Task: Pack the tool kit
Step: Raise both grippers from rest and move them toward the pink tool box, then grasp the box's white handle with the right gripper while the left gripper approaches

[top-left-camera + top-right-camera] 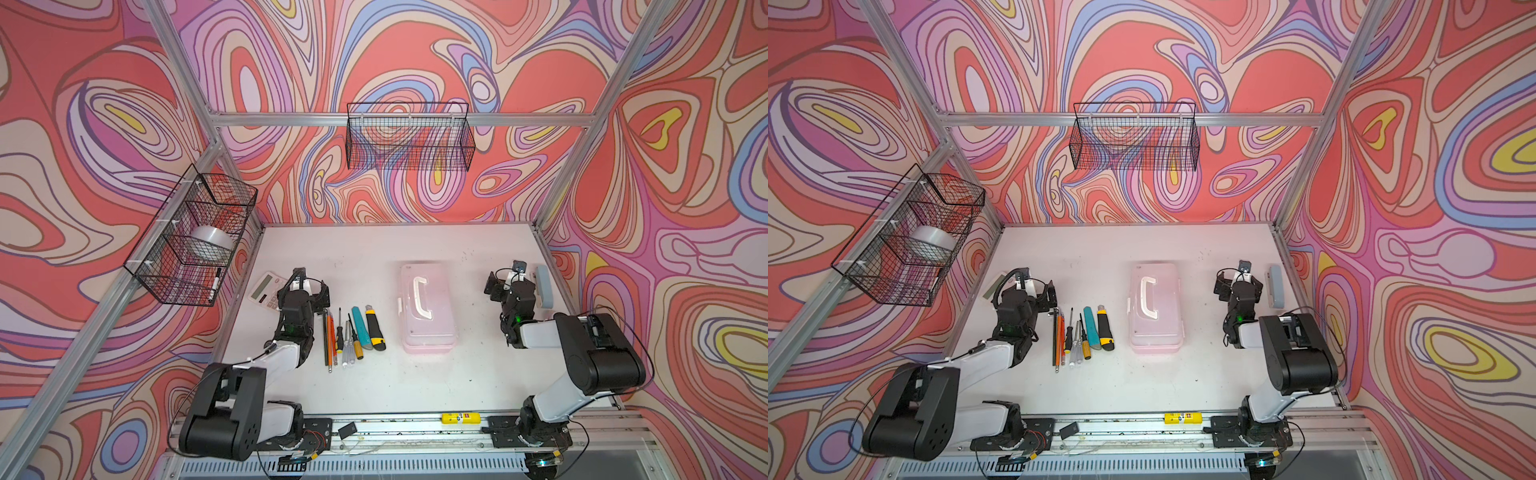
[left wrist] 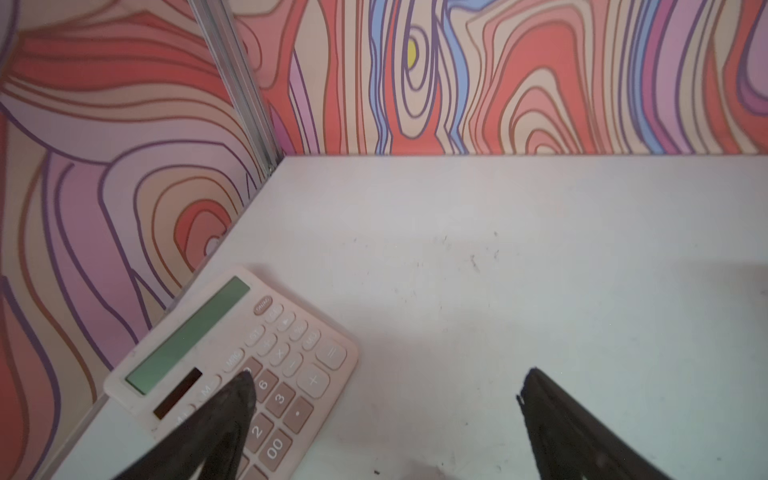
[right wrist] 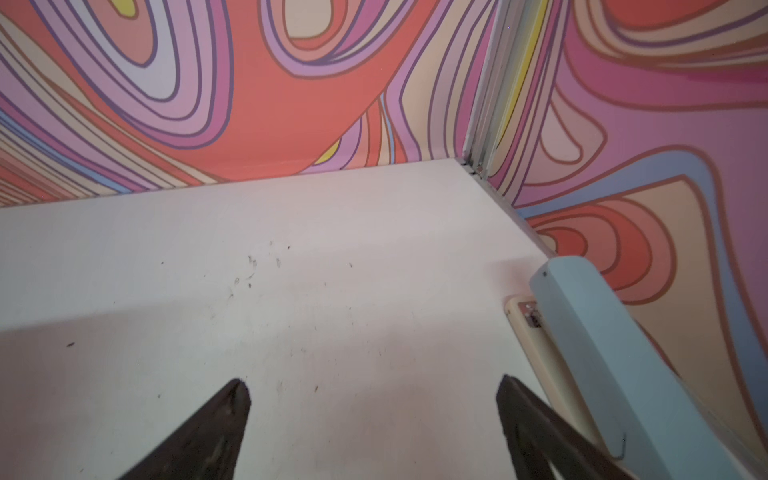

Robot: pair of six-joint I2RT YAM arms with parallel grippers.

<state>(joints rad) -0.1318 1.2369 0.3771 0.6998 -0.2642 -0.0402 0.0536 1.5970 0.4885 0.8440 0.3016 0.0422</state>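
Wide open and holding nothing, the left gripper point(image 2: 386, 376) and right gripper point(image 3: 374, 382) flank the tool kit point(image 1: 426, 309) lying between them, loose tools point(image 1: 353, 332) nearer the left.

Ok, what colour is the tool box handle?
White; the handle shows best in a top view.

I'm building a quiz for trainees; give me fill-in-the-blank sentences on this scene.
The translucent lid of the rectangular pink plastic box is ____.
In both top views, the teal utility knife lies ____ of that box.
The display of the white calculator is ____.
Missing: closed; left; green.
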